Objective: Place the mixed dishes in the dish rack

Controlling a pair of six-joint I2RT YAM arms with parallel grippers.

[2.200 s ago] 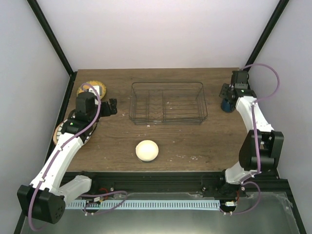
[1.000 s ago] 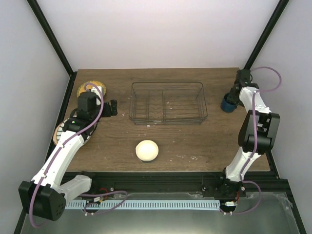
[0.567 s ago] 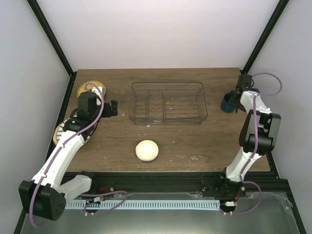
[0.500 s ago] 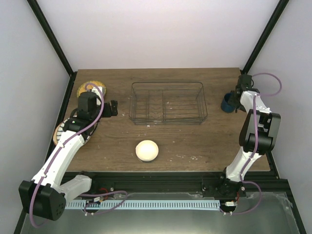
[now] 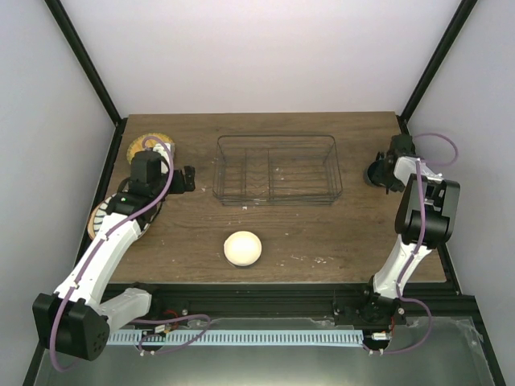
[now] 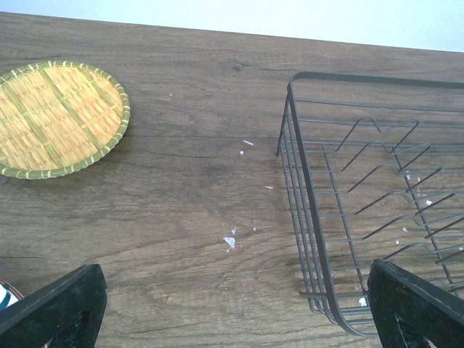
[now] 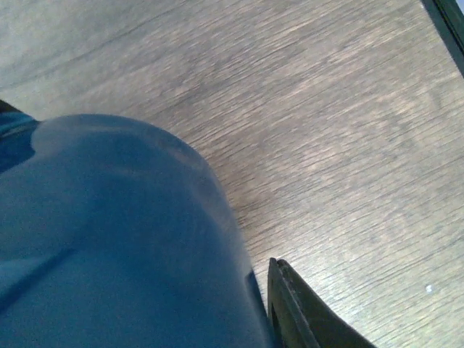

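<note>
The dish rack (image 5: 219, 169) stands at the back middle of the table; its left end shows in the left wrist view (image 6: 309, 184). The orange-yellow grid plate (image 5: 153, 145) lies at the back left (image 6: 58, 119). The striped white plate (image 5: 98, 219) lies under my left arm. The cream bowl (image 5: 243, 248) sits at the front middle. My left gripper (image 5: 184, 178) is open and empty between plate and rack. My right gripper (image 5: 380, 170) straddles one wall of the dark blue cup (image 7: 109, 239). One finger (image 7: 290, 312) is a sliver off its wall; the other is hidden.
The cup stands near the table's right edge, with a black frame post (image 5: 434, 60) behind it. White crumbs (image 6: 230, 241) lie on the wood left of the rack.
My right gripper has turned and come down around one wall of the blue cup, which it now covers from above. My left arm has barely moved.
</note>
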